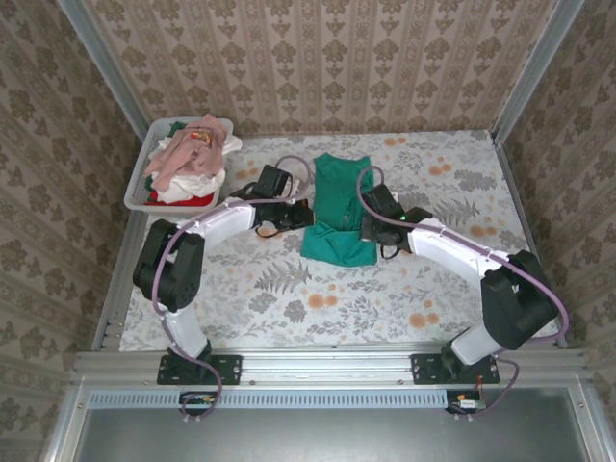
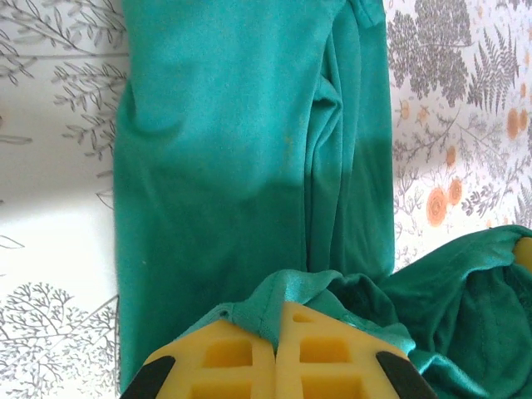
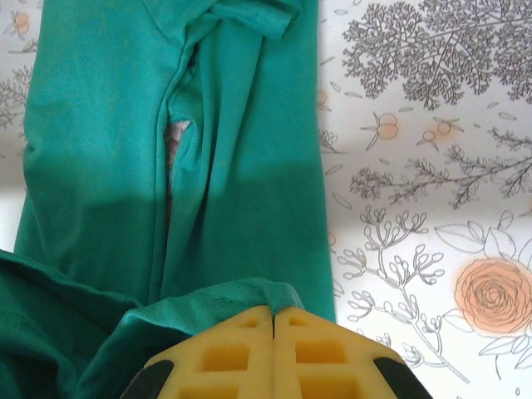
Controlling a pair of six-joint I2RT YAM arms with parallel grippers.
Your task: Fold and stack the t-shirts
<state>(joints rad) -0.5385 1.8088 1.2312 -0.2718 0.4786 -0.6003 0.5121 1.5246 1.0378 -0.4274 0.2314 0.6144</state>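
grippers (image 2: pixel 276 314) (image 3: pixel 273 311) on t-shirt (image 2: pixel 216 166); others (image 1: pixel 192 159) in tub (image 1: pixel 138 180)

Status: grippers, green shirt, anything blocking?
Left gripper shut on teal t-shirt edge. Right gripper likewise. White tub far left, apart from it.

Top view wide; wrist views close, sharing teal t-shirt (image 2: pixel 216 166)

Open tabletop (image 1: pixel 318 308) lay near and right of the teal shirt (image 1: pixel 337 207), while the heaped tub (image 1: pixel 140 173) blocked the far-left corner.
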